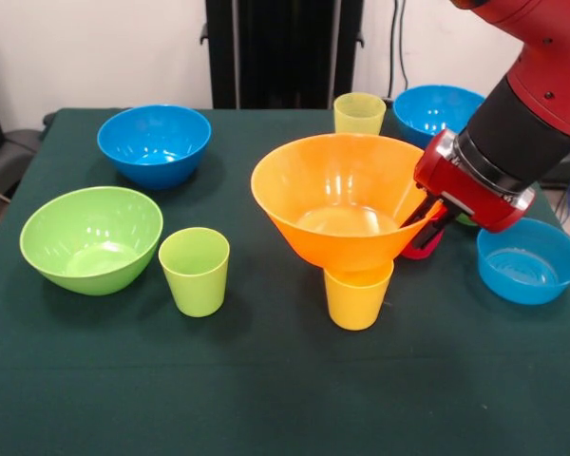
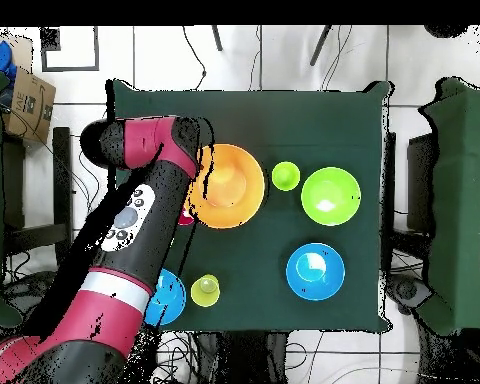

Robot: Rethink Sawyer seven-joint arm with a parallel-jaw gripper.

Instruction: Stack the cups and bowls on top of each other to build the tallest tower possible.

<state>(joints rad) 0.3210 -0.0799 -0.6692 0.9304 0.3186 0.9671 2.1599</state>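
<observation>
Your gripper [image 1: 426, 217] is pinching the right rim of the orange bowl [image 1: 337, 195], fingers closed on its wall. That bowl is held just above the upright bright yellow cup [image 1: 357, 296] at mid-table.

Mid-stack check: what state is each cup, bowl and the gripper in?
orange bowl: upright, held just above the bright yellow cup
bright yellow cup: upright, beneath it
lime green cup: upright, empty, unstacked
pale yellow cup: upright, unstacked
large green bowl: upright, empty
deep blue bowl: upright, empty
far blue bowl: upright
shallow blue bowl: upright, empty
red cup: mostly hidden, cannot tell
gripper: at orange bowl's rim, holding it
</observation>
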